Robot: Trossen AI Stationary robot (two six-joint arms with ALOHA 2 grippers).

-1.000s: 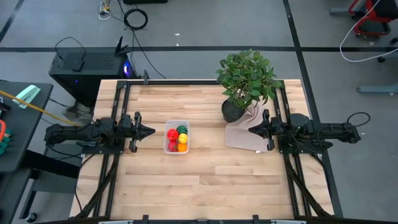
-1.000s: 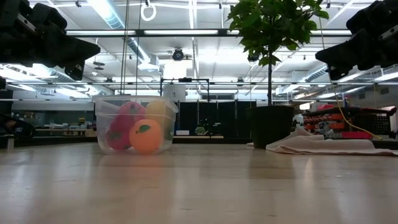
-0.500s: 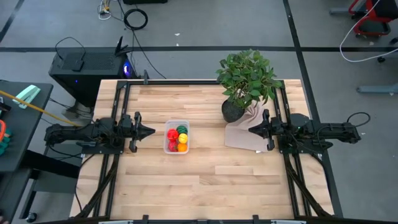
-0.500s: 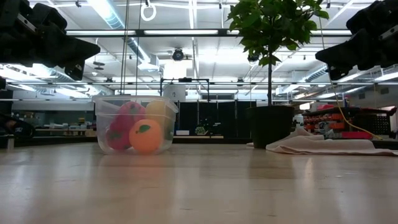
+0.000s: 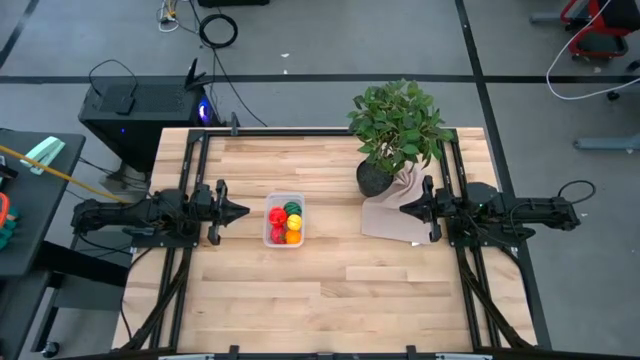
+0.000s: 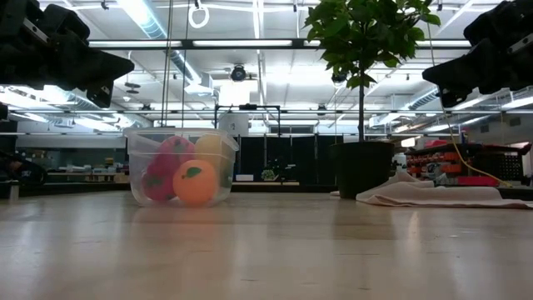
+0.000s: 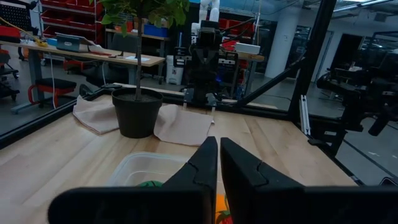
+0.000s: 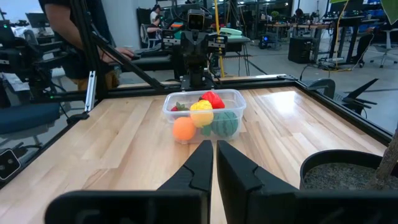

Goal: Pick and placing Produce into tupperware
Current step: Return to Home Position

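tupperware point(image 5: 284, 203) – table ctr, w/ red, yellow, orange, green produce point(image 5: 287, 226) inside | left gripper point(image 5: 243, 211) – raised, nr tupperware, jaws pressed together, empty | right gripper point(image 5: 403, 209) – raised over beige cloth point(image 5: 380, 226) by plant pot point(image 5: 372, 180), jaws together, empty

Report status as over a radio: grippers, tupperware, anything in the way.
Left gripper and right gripper shut, empty, raised at opposite sides. Tupperware between them, holding produce. Potted plant and cloth beside right gripper; nothing blocking.

tupperware point(image 7: 142, 164) partly hidden behind the left hand point(image 7: 218, 142), plant pot point(image 8: 339, 155) cut off at the right wrist view's edge
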